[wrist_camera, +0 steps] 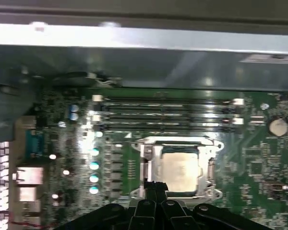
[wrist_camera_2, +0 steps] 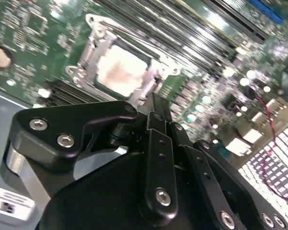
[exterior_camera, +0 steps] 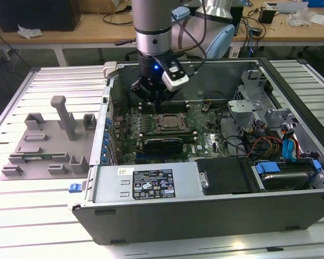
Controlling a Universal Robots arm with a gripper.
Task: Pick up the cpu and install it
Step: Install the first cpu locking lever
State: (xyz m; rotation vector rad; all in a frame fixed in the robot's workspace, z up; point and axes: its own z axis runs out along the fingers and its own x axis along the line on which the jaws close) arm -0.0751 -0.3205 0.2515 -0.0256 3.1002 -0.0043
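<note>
Silver cpu [wrist_camera: 178,170] sits in socket [wrist_camera: 176,142] | claw [wrist_camera_2: 156,112] fingers pressed together, holding nothing | you keep it square above the chip.

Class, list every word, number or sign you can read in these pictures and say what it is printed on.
None can be read.
Black label on the computer case front panel: print and symbols too small.
Small white sticker beside it: marks illegible.
Motherboard in both wrist views: markings blurred.
</note>
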